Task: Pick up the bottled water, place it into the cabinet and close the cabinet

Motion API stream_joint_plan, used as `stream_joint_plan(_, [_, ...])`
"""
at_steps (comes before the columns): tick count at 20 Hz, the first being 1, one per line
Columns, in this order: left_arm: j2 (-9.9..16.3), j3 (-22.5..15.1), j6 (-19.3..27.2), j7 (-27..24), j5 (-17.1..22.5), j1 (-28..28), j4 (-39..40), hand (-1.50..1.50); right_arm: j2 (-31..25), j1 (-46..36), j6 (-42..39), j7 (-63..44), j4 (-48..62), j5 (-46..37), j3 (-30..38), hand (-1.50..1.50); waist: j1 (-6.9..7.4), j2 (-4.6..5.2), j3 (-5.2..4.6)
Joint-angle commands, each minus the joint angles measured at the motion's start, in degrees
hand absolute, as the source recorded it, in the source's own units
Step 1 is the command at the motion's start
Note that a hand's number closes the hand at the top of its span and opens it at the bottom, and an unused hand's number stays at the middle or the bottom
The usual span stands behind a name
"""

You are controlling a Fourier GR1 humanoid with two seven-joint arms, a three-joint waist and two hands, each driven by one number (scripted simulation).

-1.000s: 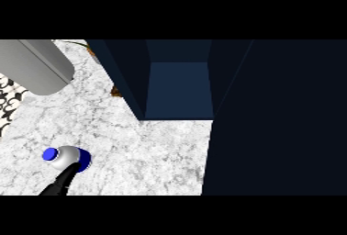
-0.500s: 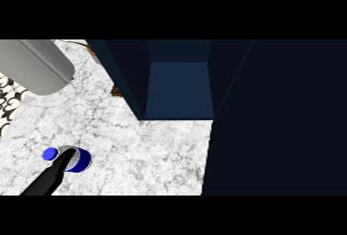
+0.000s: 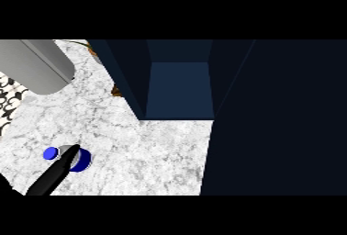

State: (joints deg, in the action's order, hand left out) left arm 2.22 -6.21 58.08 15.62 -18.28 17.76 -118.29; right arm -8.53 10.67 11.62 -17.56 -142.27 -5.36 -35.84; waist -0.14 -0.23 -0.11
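The bottled water (image 3: 82, 161) lies on its side on the marble counter (image 3: 136, 151) at the lower left, its blue cap (image 3: 50, 153) pointing left. My left hand (image 3: 55, 173) comes in from the lower left corner. One straight black finger of it shows, lying across the bottle's middle and hiding part of it. Farther back stands the dark blue cabinet (image 3: 177, 89), open, its inside a lighter blue. The right hand shows nowhere.
A large grey cylinder (image 3: 34, 64) slants across the upper left corner. A broad dark panel (image 3: 278, 119) fills the whole right side, from the cabinet down to the counter's front. A patterned floor (image 3: 10, 94) shows beyond the counter's left edge.
The black finger has slid up, from below the bottle to across its middle. The bottle has barely moved.
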Motion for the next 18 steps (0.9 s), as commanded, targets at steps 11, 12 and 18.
stream_joint_plan(11, [-2.2, 6.0, -5.7, -28.3, 25.2, -4.7, 22.5, -1.50, -4.0, 0.3, 2.6, 0.2, -4.4, -4.1, 0.0, -1.50, -0.22, 0.05, -0.03])
stream_joint_plan(12, [-2.2, 7.5, -6.5, -29.2, 26.5, -6.5, 24.0, -1.50, -2.9, -1.7, 3.7, -5.0, -6.4, -6.3, -1.9, -1.50, -0.16, 0.07, -0.04])
stream_joint_plan(18, [-2.2, 9.7, -10.3, -37.8, 34.0, -10.2, 33.4, -1.50, -4.3, -1.1, 3.8, -1.6, -3.9, -5.0, -1.5, -1.50, -0.20, 0.16, 0.04])
